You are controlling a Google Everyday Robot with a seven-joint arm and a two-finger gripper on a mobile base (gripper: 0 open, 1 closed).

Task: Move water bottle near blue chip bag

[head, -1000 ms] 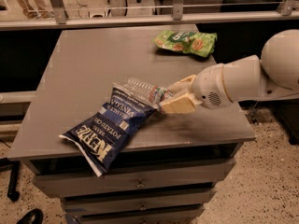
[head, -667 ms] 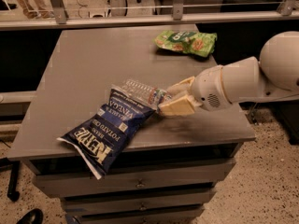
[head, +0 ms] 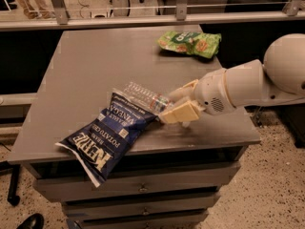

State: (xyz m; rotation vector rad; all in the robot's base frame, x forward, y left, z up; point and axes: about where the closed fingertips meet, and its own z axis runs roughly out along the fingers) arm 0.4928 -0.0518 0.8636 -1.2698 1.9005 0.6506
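gripper — front right of table, opening around bottle | bottle — on its side, touching chip bag

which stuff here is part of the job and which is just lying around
Part of the job: water bottle, lying at the blue chip bag; gripper at the bottle's label end.
Just lying about: green snack bag, at the far edge of the table.

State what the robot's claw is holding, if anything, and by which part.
The claw is letting go of the water bottle at its labelled end, bottle lying against the blue chip bag.
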